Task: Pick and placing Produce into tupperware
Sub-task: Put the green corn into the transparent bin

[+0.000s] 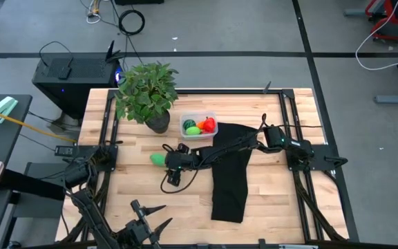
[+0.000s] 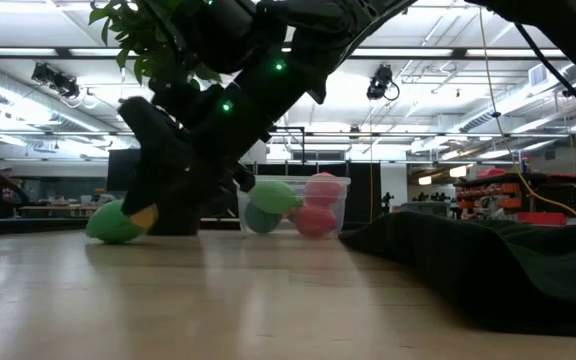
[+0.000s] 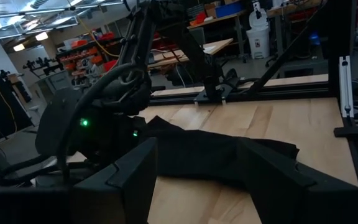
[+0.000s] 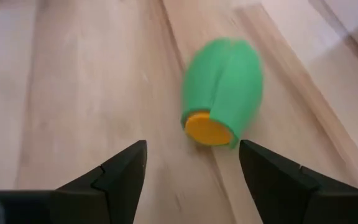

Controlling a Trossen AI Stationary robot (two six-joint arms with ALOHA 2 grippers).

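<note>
Right gripper (image 4: 191, 165) open-fingered just short of light green vegetable (image 4: 221, 92), its far end blurred.

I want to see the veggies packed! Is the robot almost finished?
Partly. The tupperware already holds green and red pieces. The right gripper is open, aimed at a light green piece lying on the table, not yet grabbed. The left gripper waits at the table's near edge.

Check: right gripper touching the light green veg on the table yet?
Apart. In the right wrist view the open right gripper has bare wood showing between its fingers and the light green vegetable lying ahead.
</note>
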